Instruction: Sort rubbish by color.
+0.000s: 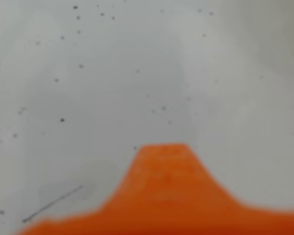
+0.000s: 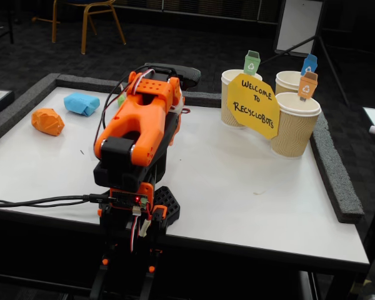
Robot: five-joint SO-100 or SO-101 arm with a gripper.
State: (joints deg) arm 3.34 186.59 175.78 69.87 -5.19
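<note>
The white table (image 2: 250,187) is seen in the fixed view, bordered by a grey foam edging (image 2: 334,169). The orange arm (image 2: 140,125) is folded back over its base at the near edge of the table, its front end pointing towards the far side.

Three tan ribbed paper cups (image 2: 294,128) with small bin tags stand at the far right of the table in the fixed view, behind a yellow "Welcome to Recyclobots" sign (image 2: 255,105).

The rubbish lies at the far left in the same view. The light blue lump (image 2: 82,104) rests just beyond and to the right of the orange lump (image 2: 47,121); both are near each other and well apart from the cups. A small green lump (image 2: 121,99) is partly hidden behind the arm and its cables.

The end effector (image 1: 161,147) appears in the wrist view only as a blurred orange shape over bare table; whether it is open or closed cannot be told. Nothing is seen held.

It is judged that no piece has yet been sorted. The lumps lie to the left of the folded arm in the fixed view, the green nearest, so a swing leftward is called for before any descent.
</note>
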